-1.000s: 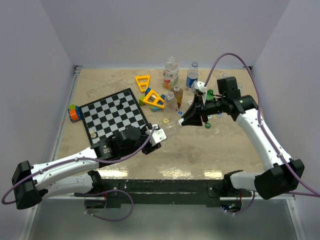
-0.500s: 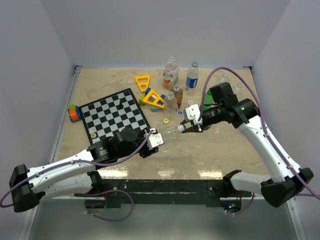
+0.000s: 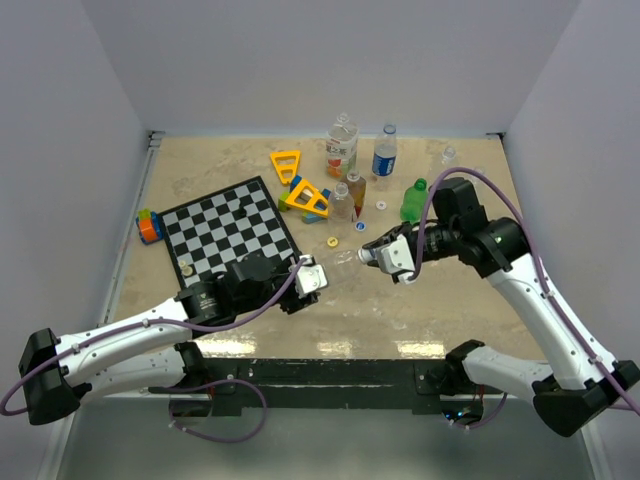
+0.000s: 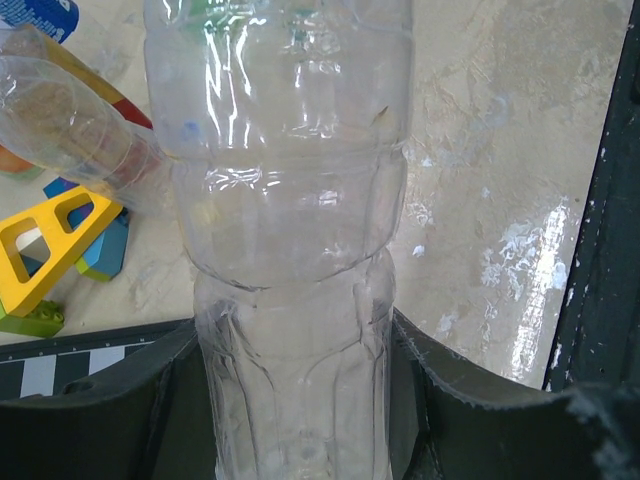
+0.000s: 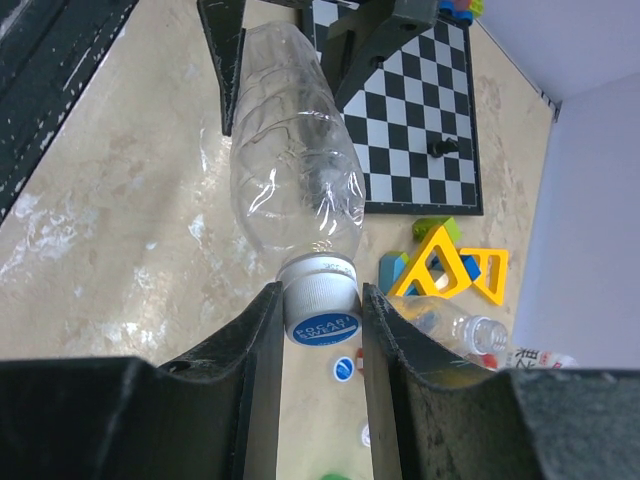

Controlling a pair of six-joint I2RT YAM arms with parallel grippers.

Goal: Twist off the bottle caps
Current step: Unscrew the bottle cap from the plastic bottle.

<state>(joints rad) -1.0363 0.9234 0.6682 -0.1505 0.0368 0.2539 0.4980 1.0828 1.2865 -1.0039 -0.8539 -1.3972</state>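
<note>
Tilted, cap end higher, above the surface (image 3: 440,300), between arms: clear bottle (image 4: 290,200), body grasped by left fingers (image 4: 110,390); right fingers (image 5: 250,350) clenched on its white cap (image 5: 320,300). Hold body firm, twist cap about bottle axis, don't pull until threads release.

Furniture: one table (image 3: 455,300), its top beige with pale marbled veining and a slight sheen.
Far side: back wall (image 3: 320,60), plain pale lavender-white, rising from the table's far edge.
Left side: left wall (image 3: 60,150), same plain finish, standing along the left edge.
Right side: right wall (image 3: 585,120), same finish, standing along the right edge.
Left edge: a thin pale strip (image 3: 133,220) runs between the tabletop and the wall.
Near edge: a dark rail (image 3: 330,372) spans it.
Below near edge: a grey surface (image 3: 330,450), featureless.
Light: bright and even, shadows soft; white glare (image 3: 420,348) in patches along the near edge.
</note>
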